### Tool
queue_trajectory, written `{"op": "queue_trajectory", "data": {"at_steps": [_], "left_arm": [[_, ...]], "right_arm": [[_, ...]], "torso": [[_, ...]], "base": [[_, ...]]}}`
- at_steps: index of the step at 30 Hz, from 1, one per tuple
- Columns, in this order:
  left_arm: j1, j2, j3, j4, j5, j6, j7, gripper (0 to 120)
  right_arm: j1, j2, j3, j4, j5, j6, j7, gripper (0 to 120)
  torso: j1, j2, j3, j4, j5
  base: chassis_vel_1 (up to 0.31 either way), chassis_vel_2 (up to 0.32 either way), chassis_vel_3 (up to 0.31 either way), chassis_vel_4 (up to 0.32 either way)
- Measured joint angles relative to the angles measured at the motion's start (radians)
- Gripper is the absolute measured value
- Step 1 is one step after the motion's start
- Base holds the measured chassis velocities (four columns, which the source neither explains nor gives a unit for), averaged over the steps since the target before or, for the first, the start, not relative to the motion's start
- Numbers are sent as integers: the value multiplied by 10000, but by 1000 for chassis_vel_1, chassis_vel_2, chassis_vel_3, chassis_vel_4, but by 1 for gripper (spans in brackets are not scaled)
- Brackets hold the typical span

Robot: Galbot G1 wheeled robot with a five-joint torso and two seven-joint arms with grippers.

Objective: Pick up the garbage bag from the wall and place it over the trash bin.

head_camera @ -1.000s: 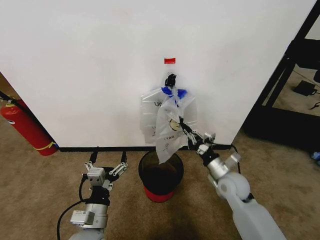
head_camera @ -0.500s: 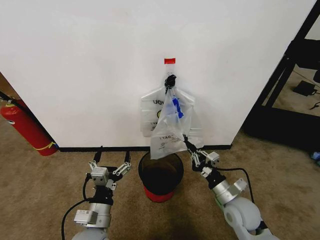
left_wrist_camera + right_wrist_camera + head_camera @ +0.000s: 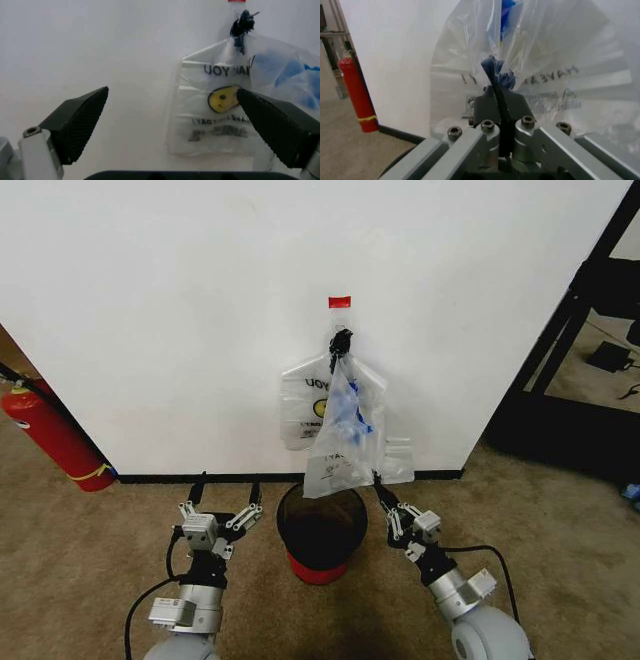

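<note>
The garbage bag (image 3: 338, 442), thin and see-through with blue marks, hangs from the black tie (image 3: 341, 340) on the wall, and its lower end is over the trash bin (image 3: 321, 532). My right gripper (image 3: 378, 479) is shut on the bag's lower right edge, just above the bin's right rim. The right wrist view shows the fingers (image 3: 498, 98) pinching a blue-marked fold of the garbage bag (image 3: 540, 56). My left gripper (image 3: 221, 502) is open to the left of the bin, holding nothing. Its open fingers (image 3: 80, 123) frame the wall and the flat bags.
A flat bunch of like bags (image 3: 300, 408) with a yellow smiley (image 3: 223, 99) stays on the wall behind. A red fire extinguisher (image 3: 52, 434) stands at the left. A black shelf frame (image 3: 570, 330) stands at the right. Brown carpet surrounds the bin.
My right gripper has come down and back toward me with the bag's edge, drawing the bag downward over the bin. The left gripper moved slightly right early on, then held still.
</note>
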Motion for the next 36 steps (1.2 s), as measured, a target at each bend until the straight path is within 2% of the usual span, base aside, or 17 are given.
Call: {"op": "queue_trajectory", "data": {"at_steps": [21, 30, 36], "left_arm": [[-73, 61, 87, 63, -28, -12, 4, 100], [-13, 47, 81, 50, -16, -59, 5, 100], [-46, 126, 238, -18, -53, 20, -10, 100]], "right_arm": [[-1319, 238, -91, 44, -936, 700, -58, 0], [-1477, 319, -230, -232, -1408, 1446, -200, 0], [-1306, 354, -260, -207, -1361, 1421, -92, 0]], "torso": [[0, 0, 0, -1, -1], [0, 0, 0, 0, 0], [1, -1, 1, 1, 0]], "base": [[0, 0, 0, 0], [0, 0, 0, 0], [0, 0, 0, 0]]}}
